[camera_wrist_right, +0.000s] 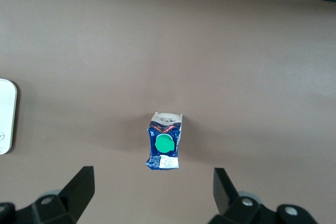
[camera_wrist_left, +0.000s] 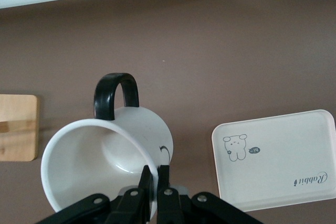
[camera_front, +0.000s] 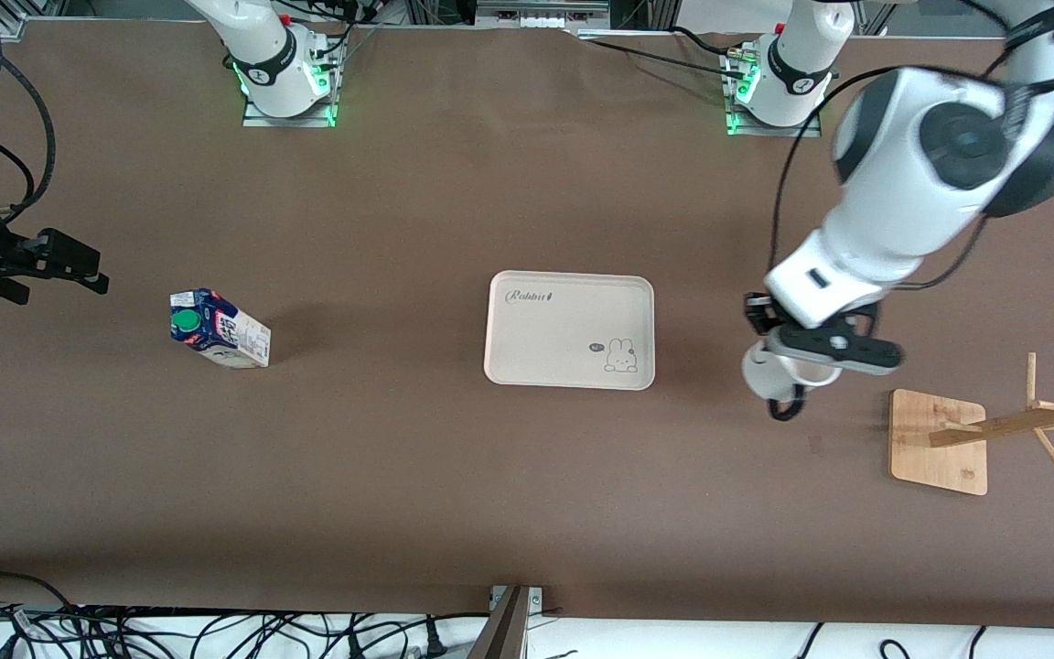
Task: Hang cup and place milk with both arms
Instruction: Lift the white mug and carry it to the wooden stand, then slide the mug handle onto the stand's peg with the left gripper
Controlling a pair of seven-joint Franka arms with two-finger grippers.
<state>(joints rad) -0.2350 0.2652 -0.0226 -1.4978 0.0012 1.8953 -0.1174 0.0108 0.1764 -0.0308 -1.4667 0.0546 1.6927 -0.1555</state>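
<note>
The cup (camera_front: 762,371), a white mug with a black loop handle, hangs tilted in my left gripper (camera_front: 801,368) above the table, between the tray and the wooden rack (camera_front: 1003,426). In the left wrist view the left gripper (camera_wrist_left: 156,182) is shut on the cup's rim (camera_wrist_left: 105,156), one finger inside and one outside. The milk (camera_front: 216,331), a blue-topped carton with a green cap, stands on the table toward the right arm's end. My right gripper (camera_front: 79,265) is open and empty. In the right wrist view the milk (camera_wrist_right: 164,148) lies ahead of the open right gripper (camera_wrist_right: 152,190).
A cream tray (camera_front: 527,320) with a rabbit drawing lies at the table's middle and also shows in the left wrist view (camera_wrist_left: 294,145). The rack's wooden base (camera_front: 934,448) carries a post with pegs, toward the left arm's end. Cables run along the table's near edge.
</note>
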